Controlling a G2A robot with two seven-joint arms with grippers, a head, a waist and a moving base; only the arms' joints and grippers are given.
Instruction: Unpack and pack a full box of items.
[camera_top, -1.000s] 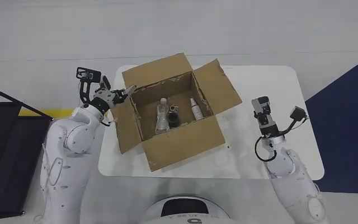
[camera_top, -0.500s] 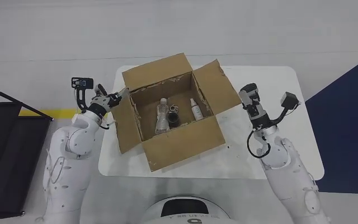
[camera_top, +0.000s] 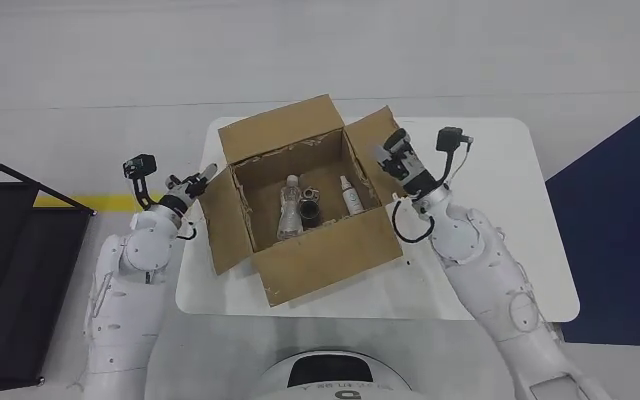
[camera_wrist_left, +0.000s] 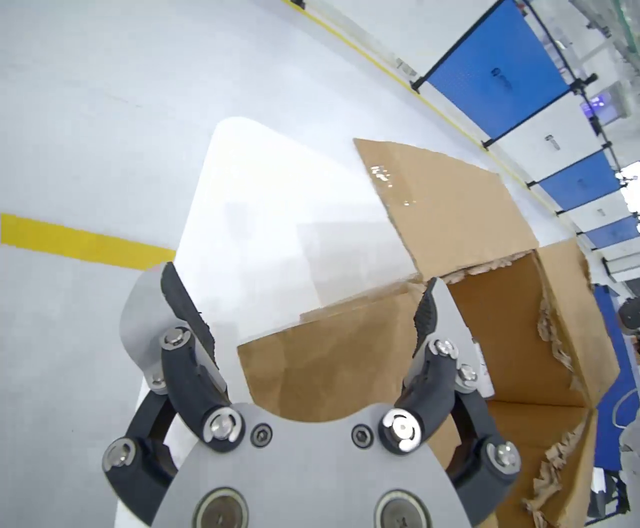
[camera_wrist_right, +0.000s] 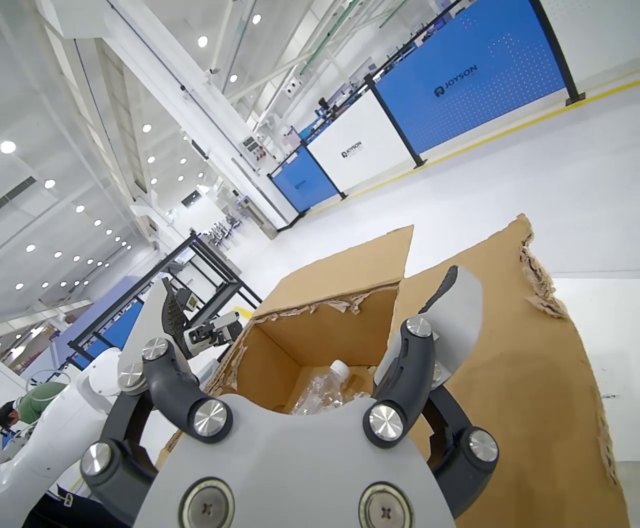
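Note:
An open cardboard box (camera_top: 345, 255) sits on the white table (camera_top: 480, 270), its flaps folded out. Inside lie a clear plastic bottle (camera_top: 289, 205), a dark round item (camera_top: 311, 207) and a small white bottle (camera_top: 349, 195). My left gripper (camera_top: 203, 178) is open beside the box's left flap (camera_wrist_left: 320, 370), holding nothing. My right gripper (camera_top: 392, 152) is open above the right flap (camera_wrist_right: 520, 380), facing into the box, where the clear bottle (camera_wrist_right: 330, 387) shows between its fingers.
The table's right half (camera_top: 500, 200) is bare. A dark frame (camera_top: 25, 260) stands on the floor to the left of the table. Blue partition panels (camera_wrist_right: 465, 85) line the room beyond.
My right arm has swung from the table's right side over to the box's right flap. My left gripper has drawn back slightly from the left flap.

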